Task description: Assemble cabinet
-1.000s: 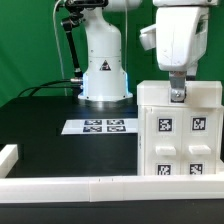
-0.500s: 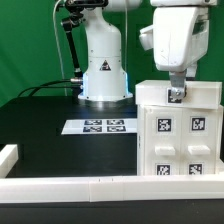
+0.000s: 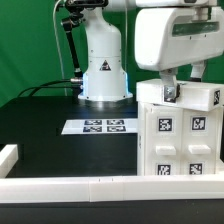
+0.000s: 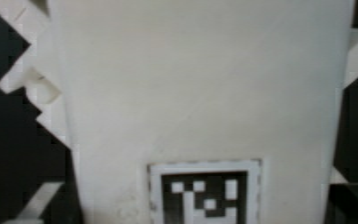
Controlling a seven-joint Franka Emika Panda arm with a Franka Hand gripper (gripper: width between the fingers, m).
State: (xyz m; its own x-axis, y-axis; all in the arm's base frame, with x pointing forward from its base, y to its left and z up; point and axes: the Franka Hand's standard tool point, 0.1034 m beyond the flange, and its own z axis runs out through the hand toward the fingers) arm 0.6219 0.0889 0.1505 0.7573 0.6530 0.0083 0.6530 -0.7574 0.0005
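The cabinet is a large white box with square tags on its front, standing at the exterior view's right on the black table. My gripper hangs from the big white hand straight above it, and its fingertips reach the cabinet's top edge. The fingertips pinch the top panel. In the wrist view a white cabinet panel with one tag fills the picture, and the fingers show at the bottom corners.
The marker board lies flat at the table's middle, in front of the robot base. A low white rail runs along the front edge. A white block sits at the exterior view's left.
The hand has turned about its axis, still at the cabinet's top. The cabinet stays in place.
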